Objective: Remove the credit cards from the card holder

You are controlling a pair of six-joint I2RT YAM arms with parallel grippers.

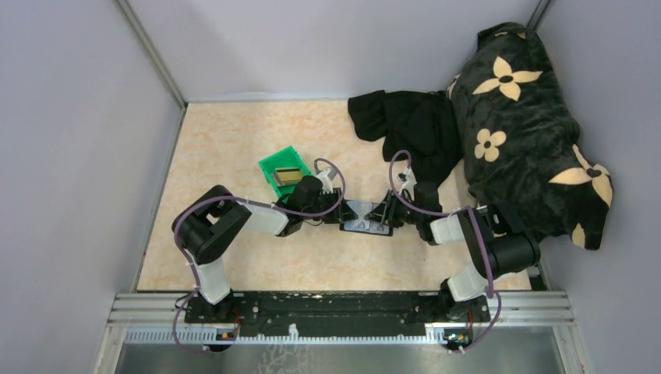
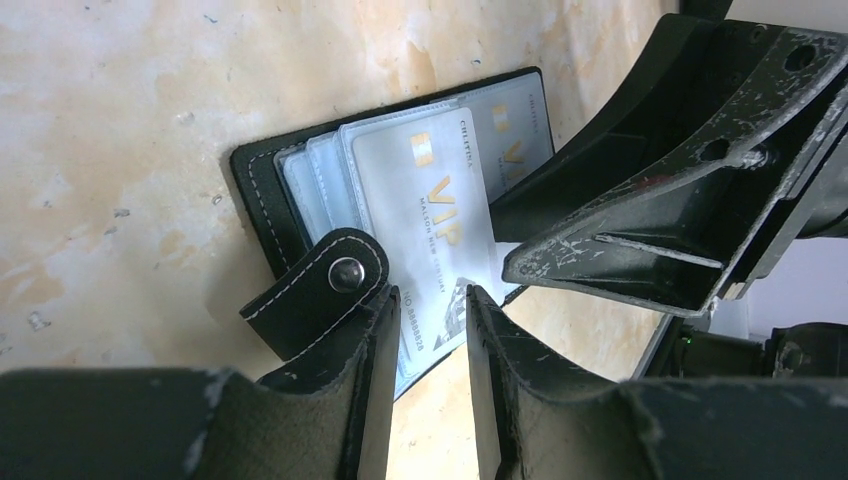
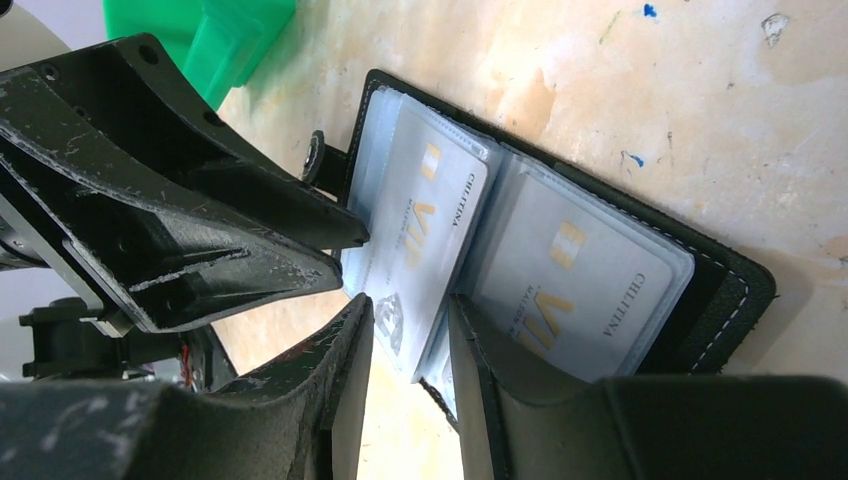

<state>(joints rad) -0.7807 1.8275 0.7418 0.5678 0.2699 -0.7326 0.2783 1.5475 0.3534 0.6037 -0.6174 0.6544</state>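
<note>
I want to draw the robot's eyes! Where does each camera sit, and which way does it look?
Top external: high behind the arms, looking down at the table; both arms show.
Left wrist: on the left arm, facing the open card holder; fingers of the left gripper show.
Right wrist: on the right arm, facing the holder from the opposite side; fingers of the right gripper show.
Both wrist views share the pale VIP cards and the other arm's gripper.

A lab test booth: plain grey walls (image 1: 70,117), aluminium rail (image 1: 530,308), marbled tabletop (image 1: 234,132).
</note>
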